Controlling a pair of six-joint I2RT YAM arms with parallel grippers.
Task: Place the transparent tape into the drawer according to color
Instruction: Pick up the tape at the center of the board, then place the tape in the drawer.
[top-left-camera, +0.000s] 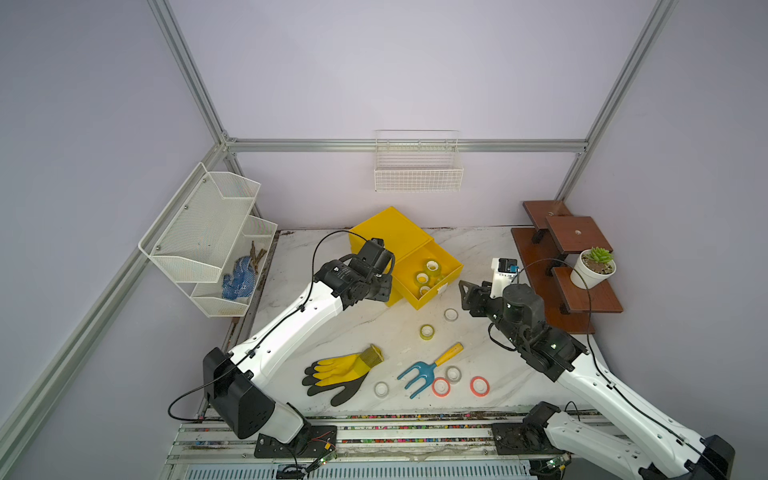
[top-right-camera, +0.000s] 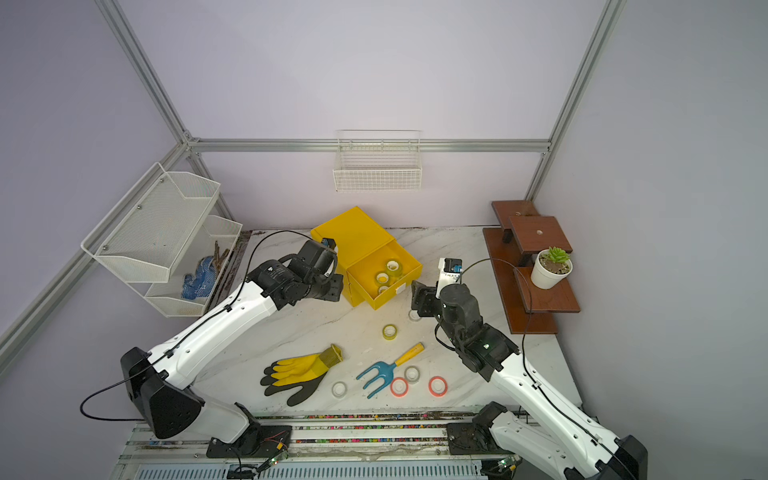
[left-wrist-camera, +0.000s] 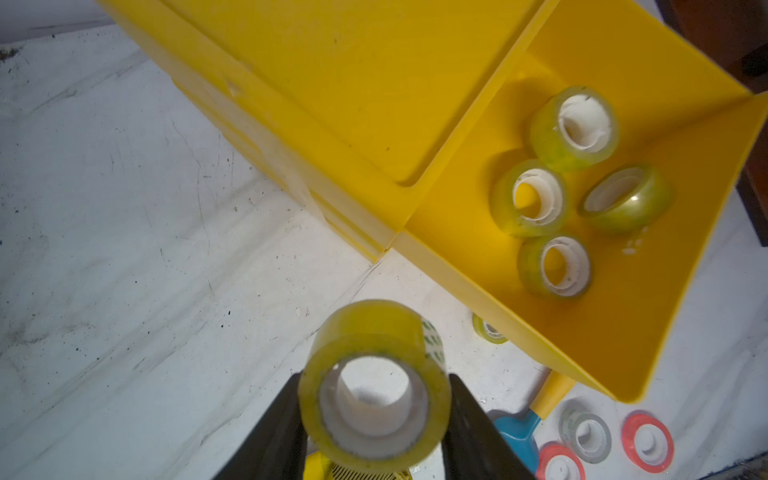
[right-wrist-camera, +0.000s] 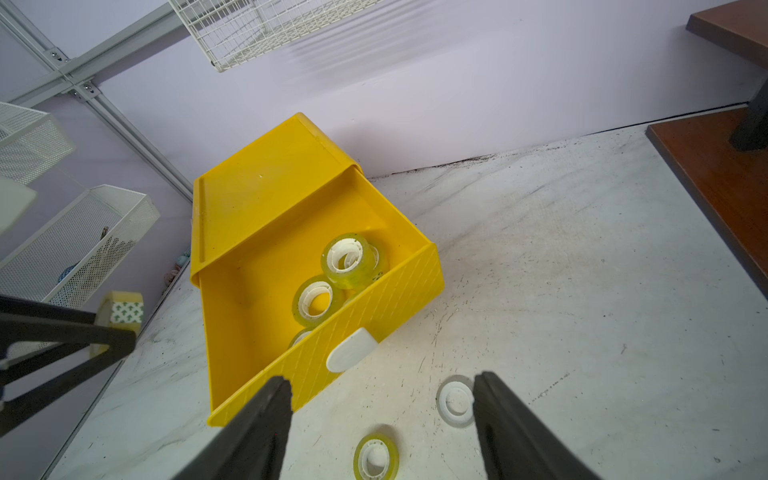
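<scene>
1. One yellow-green roll (left-wrist-camera: 370, 332) sits clamped in the left pincer (left-wrist-camera: 374, 382). The fingers press on its curved outer wall from opposite sides, and the core hole faces the wrist camera. It hangs above the counter (left-wrist-camera: 124, 208), just beside the cabinet (top-left-camera: 386, 232) and not yet over the drawer.
2. Uppermost in the cabinet, the drawer (right-wrist-camera: 395, 299) stands pulled out. Four sorted rolls (left-wrist-camera: 505, 208) of the same tint lie inside, so the carried one likely belongs there.
3. Such a roll looks light and stiff on its hard core. The film is smooth and round, though, so it may slip or pivot between the fingers. A hold square across the widest part seems safest, and a low release should keep it from bouncing out.
4. Six loose rolls (top-left-camera: 427, 331) lie on the counter nearer the robot: one yellow-green, three clear and two red. They lie around a glove (top-left-camera: 332, 370) and a garden fork (top-left-camera: 419, 372).
5. Near the drawer front, the right pincer (right-wrist-camera: 382, 386) hovers wide and empty. A clear roll (right-wrist-camera: 456, 401) lies on the counter just beside one finger.
</scene>
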